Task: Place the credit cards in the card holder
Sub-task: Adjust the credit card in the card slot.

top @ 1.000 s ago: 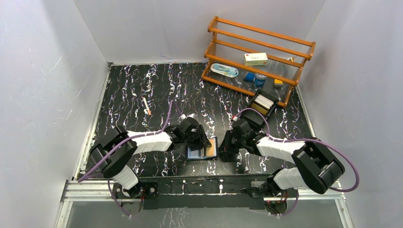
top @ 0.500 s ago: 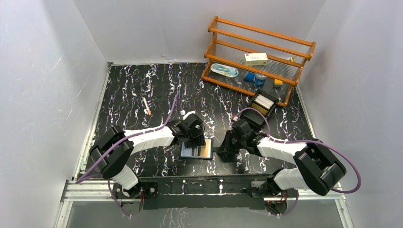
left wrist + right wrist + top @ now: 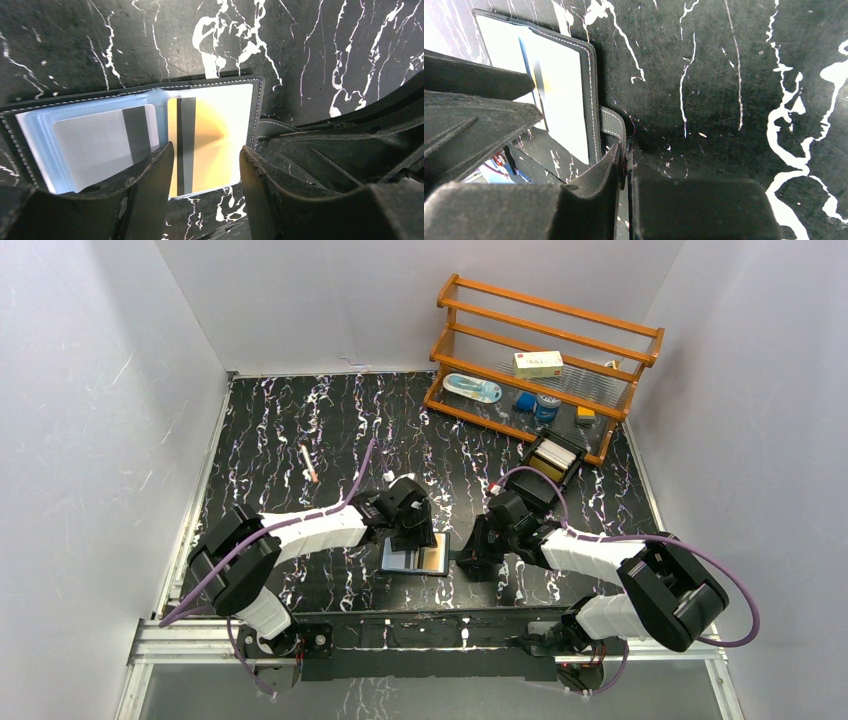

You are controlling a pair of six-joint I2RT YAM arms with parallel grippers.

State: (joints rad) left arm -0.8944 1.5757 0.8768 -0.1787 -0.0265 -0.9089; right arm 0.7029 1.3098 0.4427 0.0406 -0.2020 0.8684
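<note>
The card holder lies open on the worktop directly beneath the left hand, whose half-parted fingers grip nothing and straddle the tan card in its pocket, a grey card alongside. The right hand, nearly closed, pinches the snap tab, probably to keep the holder flat.

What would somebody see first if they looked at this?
The open black card holder lies in the near middle of the table, showing a grey card and an orange card. The left fingers hover open over it, and the right fingers pinch its tab. A wooden rack stands back right.
</note>
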